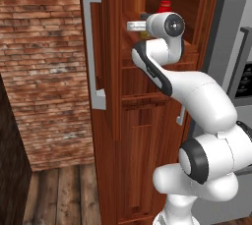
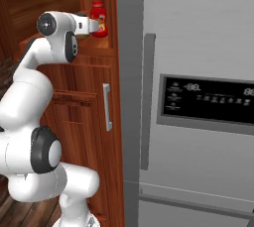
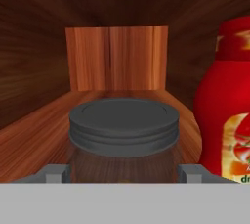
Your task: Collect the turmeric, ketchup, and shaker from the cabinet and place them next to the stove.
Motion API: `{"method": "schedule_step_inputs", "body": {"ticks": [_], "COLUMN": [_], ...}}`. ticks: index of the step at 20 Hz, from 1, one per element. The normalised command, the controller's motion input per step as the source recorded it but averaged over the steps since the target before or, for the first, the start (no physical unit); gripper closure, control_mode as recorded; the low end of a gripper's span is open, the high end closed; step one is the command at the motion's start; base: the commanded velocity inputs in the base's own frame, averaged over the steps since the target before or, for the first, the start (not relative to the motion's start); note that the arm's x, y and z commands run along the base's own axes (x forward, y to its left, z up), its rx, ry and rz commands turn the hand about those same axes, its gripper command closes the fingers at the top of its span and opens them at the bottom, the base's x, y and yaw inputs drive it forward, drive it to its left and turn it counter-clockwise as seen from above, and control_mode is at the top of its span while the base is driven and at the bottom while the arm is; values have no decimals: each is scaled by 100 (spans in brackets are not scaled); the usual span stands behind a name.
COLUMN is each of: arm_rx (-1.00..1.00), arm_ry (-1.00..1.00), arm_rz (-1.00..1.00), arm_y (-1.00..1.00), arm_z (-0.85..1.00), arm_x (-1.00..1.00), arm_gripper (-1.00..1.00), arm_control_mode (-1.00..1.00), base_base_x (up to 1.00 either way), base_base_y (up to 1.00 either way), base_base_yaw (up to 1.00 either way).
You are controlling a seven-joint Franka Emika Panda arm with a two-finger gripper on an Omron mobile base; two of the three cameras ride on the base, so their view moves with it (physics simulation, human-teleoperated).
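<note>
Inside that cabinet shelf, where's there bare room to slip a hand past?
Bare shelf board lies behind the turmeric to the back panel, and on its side away from the ketchup. It is crowded where the ketchup stands close beside the jar, with the jaws flanking the jar.

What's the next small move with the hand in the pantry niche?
Probably close the gripper on the jar. In the hand view its dark lid sits centred between the two fingertips, which flank the glass just below it. The ketchup bottle stands clear to one side.
</note>
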Motion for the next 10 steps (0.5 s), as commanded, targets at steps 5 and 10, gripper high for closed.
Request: {"method": "schedule_step_inputs", "body": {"ticks": [5,10], "arm_rx": [0,0], "arm_ry": [0,0], "arm_rz": [0,0], "arm_y": [0,0], "arm_z": [0,0], "arm_x": [0,0], "arm_gripper": [100,100], "arm_control_mode": [-100,-100], "base_base_x": [0,0], "base_base_y": [0,0], "base_base_yaw": [0,0]}}
